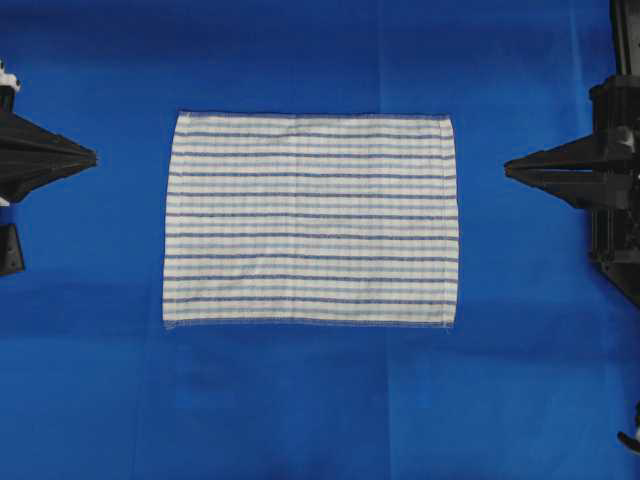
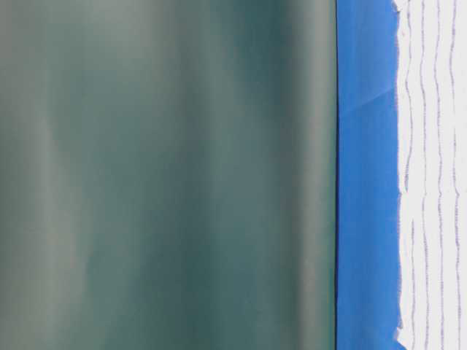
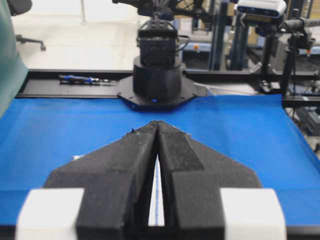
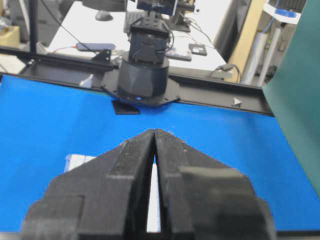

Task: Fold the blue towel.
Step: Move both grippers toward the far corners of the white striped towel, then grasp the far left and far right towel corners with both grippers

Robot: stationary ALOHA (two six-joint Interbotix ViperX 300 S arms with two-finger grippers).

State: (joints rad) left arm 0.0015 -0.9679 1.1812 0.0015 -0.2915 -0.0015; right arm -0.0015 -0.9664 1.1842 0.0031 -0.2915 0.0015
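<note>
The blue towel [image 1: 311, 220] lay spread flat and unfolded in the middle of the bench [image 1: 300, 420], a white woven rectangle crossed by thin dark-blue and light-blue stripes, its stitched hems running along its near and far long edges in the overhead view. The left gripper [image 1: 92, 157] sat well apart from the towel's left short edge, and the right gripper [image 1: 508, 167] well apart from the right short edge, both pointing inward at the towel and touching nothing. Each pair of fingers was clenched tip to tip and empty; the left wrist view showed the left fingers [image 3: 135, 150] pressed together at the point, and the right wrist view showed the same of the right fingers [image 4: 132, 152]. The cloth looked thin, light and limp, so it would likely drape and sag from any pinch rather than hold its shape, and a one-sided lift could drag or bunch it across the smooth blue covering. A sensible hold would probably be at two corners of one edge, on the stiffer hems, one corner per gripper, so the edge could be carried over evenly. No fold had been started yet.
</note>
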